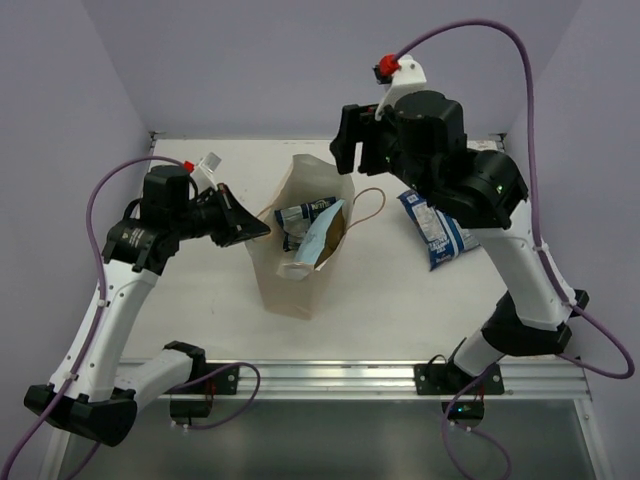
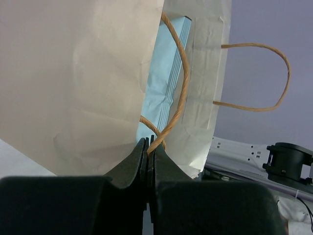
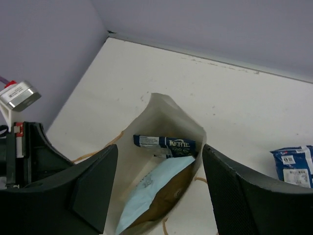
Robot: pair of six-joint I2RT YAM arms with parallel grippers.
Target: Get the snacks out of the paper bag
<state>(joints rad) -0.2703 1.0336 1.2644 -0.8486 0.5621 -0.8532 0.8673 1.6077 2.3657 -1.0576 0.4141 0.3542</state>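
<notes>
The tan paper bag [image 1: 290, 275] stands at the table's middle with its mouth open. Inside it lie a light blue chip bag [image 1: 322, 238] and a dark blue packet [image 1: 305, 212]; both also show in the right wrist view, the light blue one [image 3: 156, 188] below the dark blue one [image 3: 166, 143]. Another dark blue and white packet [image 1: 435, 228] lies on the table to the right. My left gripper [image 1: 262, 229] is shut on the bag's near cord handle [image 2: 173, 93]. My right gripper [image 1: 345, 140] is open and empty, high above the bag's mouth.
The bag's other handle [image 1: 368, 205] hangs over its right side. The table [image 1: 200, 310] is white, with purple walls at the back and both sides and a metal rail [image 1: 330, 375] along the front edge.
</notes>
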